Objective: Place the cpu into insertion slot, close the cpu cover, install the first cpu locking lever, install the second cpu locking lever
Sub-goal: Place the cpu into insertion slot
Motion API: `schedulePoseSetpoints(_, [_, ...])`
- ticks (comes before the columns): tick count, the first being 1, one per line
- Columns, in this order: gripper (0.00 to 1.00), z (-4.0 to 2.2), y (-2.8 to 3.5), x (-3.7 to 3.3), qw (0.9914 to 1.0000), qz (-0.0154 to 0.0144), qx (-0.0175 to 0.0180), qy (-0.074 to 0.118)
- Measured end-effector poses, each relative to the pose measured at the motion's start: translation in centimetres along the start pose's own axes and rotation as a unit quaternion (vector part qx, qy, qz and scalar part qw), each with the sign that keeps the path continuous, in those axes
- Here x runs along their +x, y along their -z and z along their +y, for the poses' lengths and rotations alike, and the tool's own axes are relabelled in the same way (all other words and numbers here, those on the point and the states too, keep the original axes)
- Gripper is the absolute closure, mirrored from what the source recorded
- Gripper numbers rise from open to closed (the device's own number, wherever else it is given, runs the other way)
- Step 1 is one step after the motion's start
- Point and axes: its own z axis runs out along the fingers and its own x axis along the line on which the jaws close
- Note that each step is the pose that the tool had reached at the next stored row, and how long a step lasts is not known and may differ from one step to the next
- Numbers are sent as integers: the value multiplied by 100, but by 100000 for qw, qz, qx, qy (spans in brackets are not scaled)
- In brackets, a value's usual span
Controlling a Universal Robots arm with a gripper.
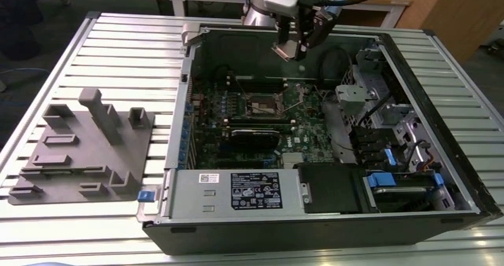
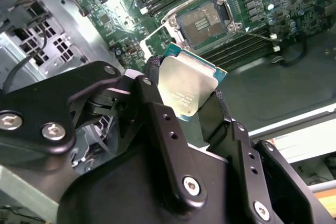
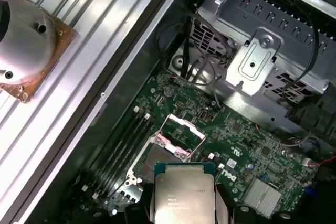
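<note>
My gripper (image 1: 290, 48) hangs over the far side of the open computer case, shut on the cpu (image 1: 284, 51). Both wrist views show the square chip, silvery top and green edge, between the black fingers (image 2: 152, 80): the cpu (image 2: 186, 85) and the cpu (image 3: 184, 195). The gripper (image 2: 186, 92) holds it well above the green motherboard. The insertion slot (image 1: 268, 105) lies bare on the board below, its dark centre uncovered (image 2: 202, 22). The cpu cover (image 3: 181, 129) stands tilted up at the slot's edge. A thin locking lever (image 2: 256, 34) sticks out beside the slot.
A grey fixture block (image 1: 79, 148) lies on the slatted table at the exterior view's left. Inside the case are a labelled power supply (image 1: 252, 189), a long black card (image 1: 254, 138), a metal drive cage (image 1: 370, 101) with cables, and memory slots (image 3: 123, 148).
</note>
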Motion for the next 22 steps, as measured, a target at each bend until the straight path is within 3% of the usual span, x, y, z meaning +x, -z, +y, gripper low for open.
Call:
schedulePoseSetpoints(7, [46,-15,-127,0,99933,-343,19,-3656])
schedulePoseSetpoints(12, [46,-24,-218,0,99723,-700,28,-7406])
schedulePoseSetpoints(14, [46,-28,-253,0,99589,-859,37,-9020])
schedulePoseSetpoints(17, [46,-33,-306,1,99309,-1111,49,-11685])
schedulePoseSetpoints(19, [46,-36,-343,1,99082,-1276,53,-13459])
schedulePoseSetpoints(22, [46,-41,-397,1,98668,-1537,68,-16196])
